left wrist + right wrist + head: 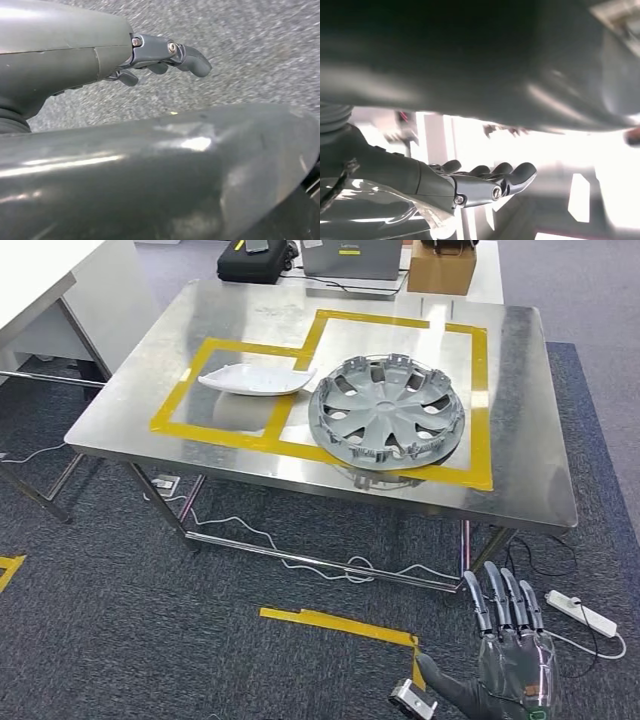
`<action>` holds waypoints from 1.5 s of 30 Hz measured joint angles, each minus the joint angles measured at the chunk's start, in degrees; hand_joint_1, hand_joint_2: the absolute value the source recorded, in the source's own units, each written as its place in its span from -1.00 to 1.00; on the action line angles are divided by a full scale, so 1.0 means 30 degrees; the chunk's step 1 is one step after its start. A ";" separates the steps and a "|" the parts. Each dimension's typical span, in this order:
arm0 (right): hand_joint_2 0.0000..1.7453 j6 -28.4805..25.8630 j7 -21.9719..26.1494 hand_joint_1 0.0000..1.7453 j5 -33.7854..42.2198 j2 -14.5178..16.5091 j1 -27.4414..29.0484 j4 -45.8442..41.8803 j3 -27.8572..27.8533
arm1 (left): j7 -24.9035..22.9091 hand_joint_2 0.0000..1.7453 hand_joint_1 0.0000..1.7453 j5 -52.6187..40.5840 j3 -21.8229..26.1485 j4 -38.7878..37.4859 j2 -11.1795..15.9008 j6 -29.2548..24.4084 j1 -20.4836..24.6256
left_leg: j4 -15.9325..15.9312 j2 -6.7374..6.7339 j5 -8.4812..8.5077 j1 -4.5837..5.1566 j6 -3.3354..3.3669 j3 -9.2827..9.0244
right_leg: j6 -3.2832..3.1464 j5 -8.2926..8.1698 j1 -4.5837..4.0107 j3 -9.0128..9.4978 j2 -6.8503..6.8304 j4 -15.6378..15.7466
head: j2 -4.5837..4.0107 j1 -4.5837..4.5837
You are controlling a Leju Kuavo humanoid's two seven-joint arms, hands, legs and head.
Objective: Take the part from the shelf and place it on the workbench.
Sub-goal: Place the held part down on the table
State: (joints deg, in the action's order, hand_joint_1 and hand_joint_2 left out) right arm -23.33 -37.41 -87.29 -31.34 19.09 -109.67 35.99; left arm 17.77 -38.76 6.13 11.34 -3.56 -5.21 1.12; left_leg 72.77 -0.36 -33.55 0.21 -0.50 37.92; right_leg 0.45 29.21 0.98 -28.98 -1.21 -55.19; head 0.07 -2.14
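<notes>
Right hand (pixel 513 655) hangs low, fingers spread, released; left hand (pixel 158 55) likewise released, above carpet.

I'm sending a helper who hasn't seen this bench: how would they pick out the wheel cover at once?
Go to the steel workbench marked with yellow tape. Inside the larger taped rectangle, on the robot's right, lies the wheel cover. It is round, grey and spoked with cut-out openings, unlike the smooth white part lying in the smaller rectangle to its left.
</notes>
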 joint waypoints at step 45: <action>-1.00 0.6456 1.3826 -1.00 0.8974 1.7042 -0.0870 1.8332 -2.7177 | -0.1149 -1.00 -1.00 -0.1147 0.0590 0.0772 -0.1651 -0.0641 0.0327 | -0.6295 -0.0264 0.2605 0.0166 0.1104 -0.2690 | 0.0815 0.2172 -0.0086 -0.2723 0.0355 -0.5420 | 0.0000 -0.0089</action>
State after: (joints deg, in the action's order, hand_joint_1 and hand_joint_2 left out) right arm -3.96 4.07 -60.37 19.78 16.48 -54.67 -45.54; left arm 14.32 -42.20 7.90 13.66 -8.51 -7.13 2.10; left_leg 53.88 -1.15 -25.74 0.71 2.82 29.85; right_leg 2.89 35.73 0.72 -37.15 -0.15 -71.45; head 0.07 -2.40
